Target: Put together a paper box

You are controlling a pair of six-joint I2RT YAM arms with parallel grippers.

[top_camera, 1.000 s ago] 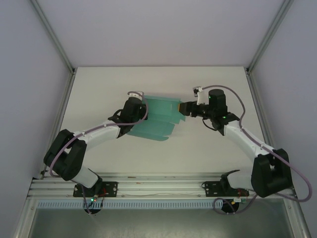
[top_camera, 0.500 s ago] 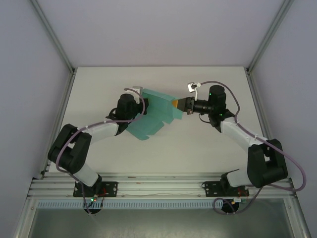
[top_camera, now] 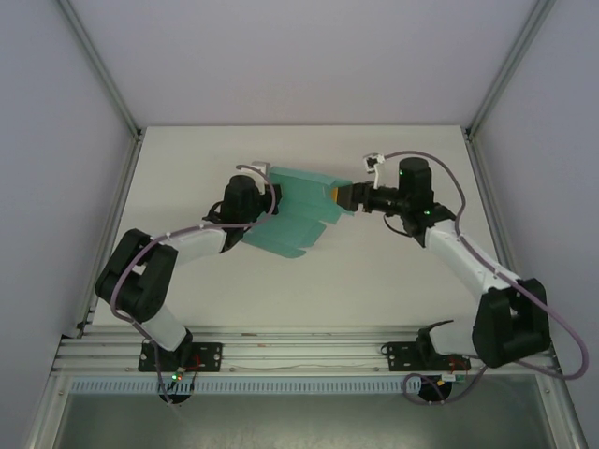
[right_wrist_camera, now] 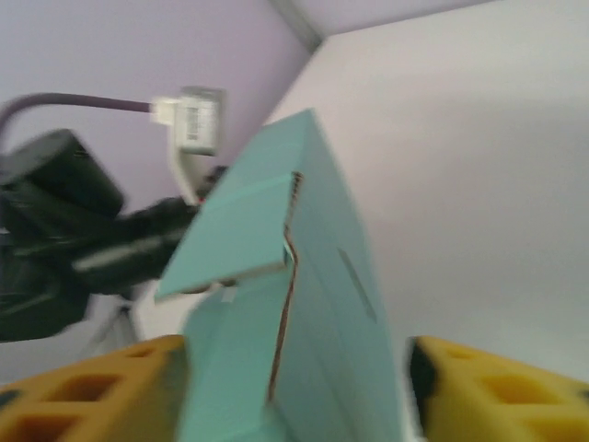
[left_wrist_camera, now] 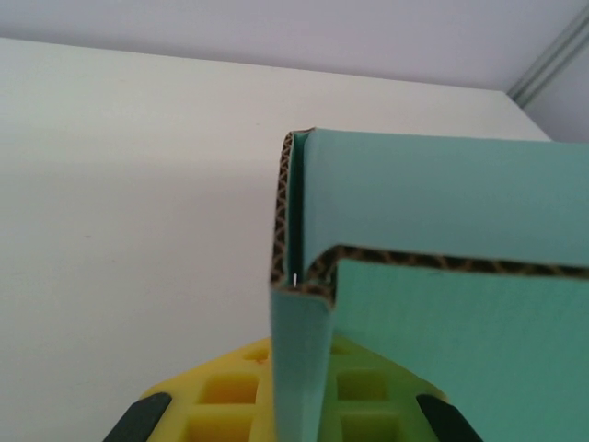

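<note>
The paper box is a teal die-cut card, partly folded and held above the table between the two arms. My left gripper is at its left end. In the left wrist view, the yellow fingers of my left gripper are shut on a folded flap of the paper box. My right gripper meets the card's right corner. In the right wrist view, my right gripper has its fingers wide apart. The paper box lies face-on between them, with a thin gap at the right finger.
The white table is walled at the back and both sides by pale panels with metal posts. Both arm bases stand on the rail at the near edge. A grey cable loops off the right wrist.
The left gripper has shifted slightly toward the back with the card. The right gripper rose toward the card's upper right corner, and the card has turned slightly between them.
</note>
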